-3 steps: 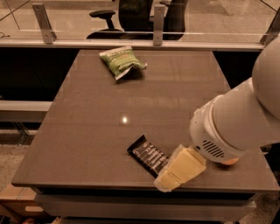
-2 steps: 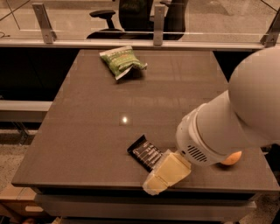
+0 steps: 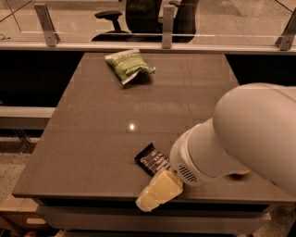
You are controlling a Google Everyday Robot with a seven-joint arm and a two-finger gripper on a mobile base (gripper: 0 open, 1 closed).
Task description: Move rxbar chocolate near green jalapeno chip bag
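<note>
Right, my gripper (image 3: 157, 193) hangs low at the near edge of the table (image 3: 92, 139), a cream-coloured piece poking out from under my big white arm (image 3: 249, 134). It sits just in front of the chocolate bar (image 3: 151, 159), right at the bar's near end, and from this angle I cannot tell whether it touches the wrapper. Whether the gripper is open or closed I cannot tell either, but it has hold of nothing. It shows as one pale block pointing down and toward the left of the view, past the table's front rim.

Now the chocolate bar: it lies flat on the table, black with rows of white print, turned on a diagonal, its right part hidden under my wrist. Way off in the back left part of the table lies the green chip bag (image 3: 129, 65), crinkled, white along its edges, well apart from the bar.

A sliver of an orange object (image 3: 239, 173) peeks out below my arm on the right, near the front edge. Beyond the table runs a glass barrier with metal posts (image 3: 46, 23), and a dark office chair (image 3: 138, 14) stands behind it.
</note>
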